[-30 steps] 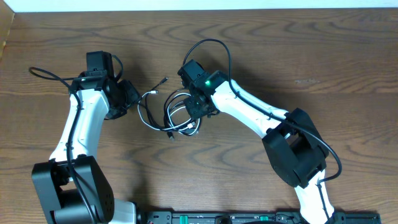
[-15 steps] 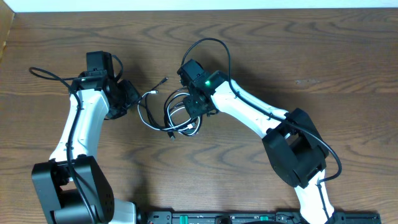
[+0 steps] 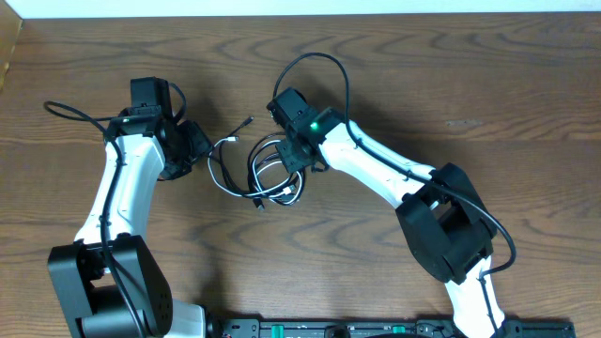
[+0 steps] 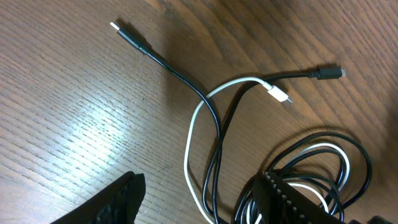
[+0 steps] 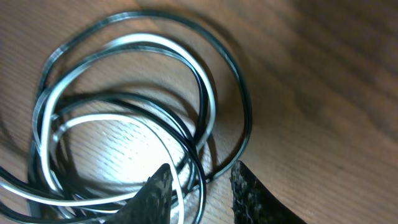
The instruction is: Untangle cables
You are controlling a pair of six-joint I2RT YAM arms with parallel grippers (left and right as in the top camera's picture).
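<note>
We are working on the cables (image 3: 268,169), which lie coiled on the table (image 3: 423,75) between the arms. The right gripper (image 5: 200,171) is straddling loop strands with its jaws apart, and the left gripper (image 4: 199,180) is released. We are aiming to pinch a single strand only.

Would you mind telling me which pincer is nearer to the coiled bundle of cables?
Right. The right pincer hangs directly over the coiled bundle of cables; the left pincer sits off to the bundle's side, over the trailing strands that lead away from it.
</note>
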